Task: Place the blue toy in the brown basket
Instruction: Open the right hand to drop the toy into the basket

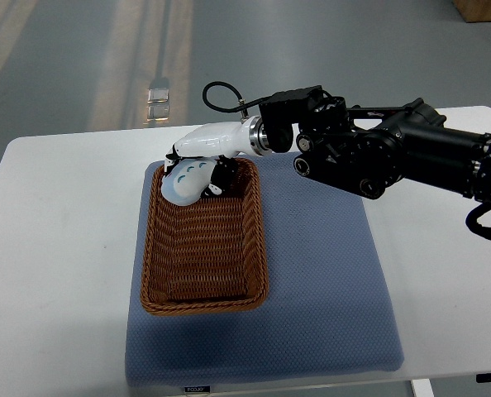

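My right arm (394, 153) comes in from the right edge, black and heavily jointed, and ends in my white robot hand (197, 165), which hangs over the far end of the brown basket (202, 289). My fingers (179, 157) are curled round the blue toy (188, 180), a pale blue, rounded piece with a few small blue crescent marks on its face. The toy sits just under my palm, tilted, its lower edge pointing down toward the basket's floor. I cannot tell whether it already touches the weave or is held just clear of it.

The basket stretches away from my robot hand toward the near side, long and rectangular, with dark woven walls. Its far rim lies right below my knuckles. Under the basket, and spreading out well to the right beneath my forearm, is a blue-grey mat (328, 281). The mat lies on the white counter (55, 248), whose bare surface shows to the left of my robot hand and beyond my arm on the right.

A black cable (221, 93) loops up from my wrist, just behind the hand. Farther off, past the counter's far edge, a small pale object (158, 101) lies on the grey floor (64, 66).
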{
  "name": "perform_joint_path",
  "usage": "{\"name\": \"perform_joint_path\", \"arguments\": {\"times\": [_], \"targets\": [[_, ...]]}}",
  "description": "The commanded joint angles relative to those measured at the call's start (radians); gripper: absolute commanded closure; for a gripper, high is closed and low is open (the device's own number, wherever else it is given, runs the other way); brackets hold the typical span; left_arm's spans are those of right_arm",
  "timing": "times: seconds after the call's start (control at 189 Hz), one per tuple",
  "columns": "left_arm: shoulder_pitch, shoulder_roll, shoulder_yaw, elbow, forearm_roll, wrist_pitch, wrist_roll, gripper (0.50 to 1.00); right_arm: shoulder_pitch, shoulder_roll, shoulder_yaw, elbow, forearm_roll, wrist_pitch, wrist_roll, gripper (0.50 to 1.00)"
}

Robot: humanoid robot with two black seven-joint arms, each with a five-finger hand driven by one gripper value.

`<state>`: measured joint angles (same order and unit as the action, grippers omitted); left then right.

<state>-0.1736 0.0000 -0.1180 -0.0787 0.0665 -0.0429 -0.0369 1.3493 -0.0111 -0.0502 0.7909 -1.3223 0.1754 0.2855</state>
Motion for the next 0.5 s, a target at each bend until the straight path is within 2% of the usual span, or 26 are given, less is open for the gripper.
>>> {"name": "perform_joint_path", "arguments": {"times": [0.0,0.085,0.233,0.355,0.493], "targets": [[0.0,0.0,0.0,0.001,0.001,0.0,0.0,0.5,-0.01,0.003,0.0,-0.002,0.002,-0.022,0.001,0.638],[0.0,0.0,0.0,0.0,0.001,0.0,0.0,0.5,-0.012,-0.009,0.003,-0.002,0.002,-0.031,0.001,0.611],[0.0,0.0,0.0,-0.001,0.001,0.0,0.0,0.5,-0.022,-0.047,0.021,-0.001,0.046,-0.06,0.001,0.609],[0.0,0.0,0.0,0.0,-0.001,0.0,0.0,0.5,-0.03,-0.101,0.081,0.002,0.187,-0.109,-0.011,0.609],[0.0,0.0,0.0,-0.001,0.001,0.0,0.0,0.5,-0.065,-0.153,0.19,0.002,0.318,-0.116,-0.028,0.609]]}}
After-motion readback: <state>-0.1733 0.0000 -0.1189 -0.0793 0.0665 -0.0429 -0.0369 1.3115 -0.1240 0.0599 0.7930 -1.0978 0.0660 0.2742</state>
